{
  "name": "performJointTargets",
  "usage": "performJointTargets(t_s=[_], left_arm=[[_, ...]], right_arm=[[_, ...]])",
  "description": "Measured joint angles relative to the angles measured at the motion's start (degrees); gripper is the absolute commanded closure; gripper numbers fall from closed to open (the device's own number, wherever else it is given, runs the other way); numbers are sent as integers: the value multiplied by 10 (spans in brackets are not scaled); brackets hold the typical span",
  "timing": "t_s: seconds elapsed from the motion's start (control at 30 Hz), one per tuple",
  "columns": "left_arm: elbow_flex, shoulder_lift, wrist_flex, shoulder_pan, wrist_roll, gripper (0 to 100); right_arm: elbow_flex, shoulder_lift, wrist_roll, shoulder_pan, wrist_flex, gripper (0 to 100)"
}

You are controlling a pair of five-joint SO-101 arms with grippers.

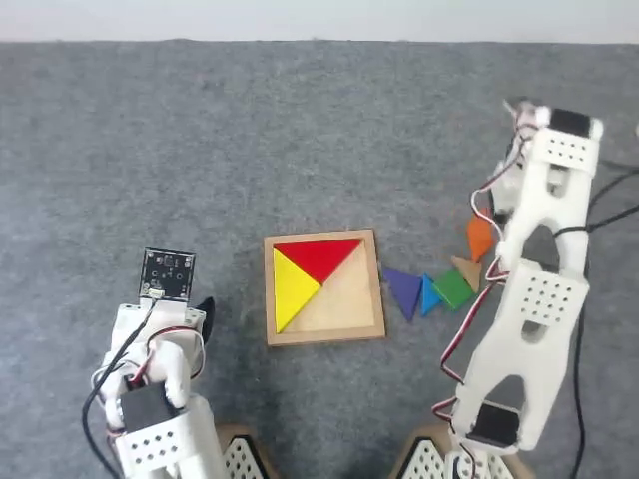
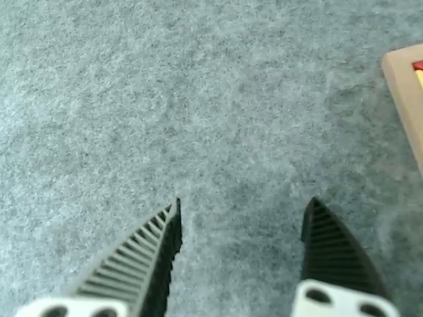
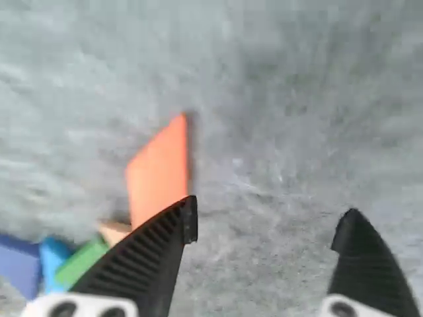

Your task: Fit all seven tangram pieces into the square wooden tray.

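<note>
Grey felt covers the table. Right gripper (image 3: 269, 208) hangs with jaws spread just beside the orange piece (image 3: 158, 168). Left gripper (image 2: 244, 201), also spread, hovers over bare felt near the wooden tray (image 1: 325, 333), which holds a red triangle (image 1: 319, 257) and a yellow triangle (image 1: 292, 284). Flat, stiff and light, the orange piece likely wants pinching across opposite edges.

we count one wooden tray (image 1: 324, 337) and seven tangram pieces: two inside it, a red triangle (image 1: 319, 257) and a yellow triangle (image 1: 292, 287), and five outside, a purple triangle (image 1: 404, 289), a light blue triangle (image 1: 429, 295), a green piece (image 1: 454, 289), a tan piece (image 1: 466, 269) and an orange piece (image 1: 479, 238).
</note>
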Motion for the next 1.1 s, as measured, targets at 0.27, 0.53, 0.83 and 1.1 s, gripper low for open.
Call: performJointTargets(t_s=[0.27,0.53,0.83,1.1], left_arm=[[0,0,0,0,0,719],[0,0,0,0,0,719],[0,0,0,0,0,719],[0,0,0,0,0,719]], right_arm=[[161,-65,56,-74,-14,750],[170,-4,77,-72,-69,713],[166,18,87,-65,-77,900],[162,18,84,-58,-76,909]])
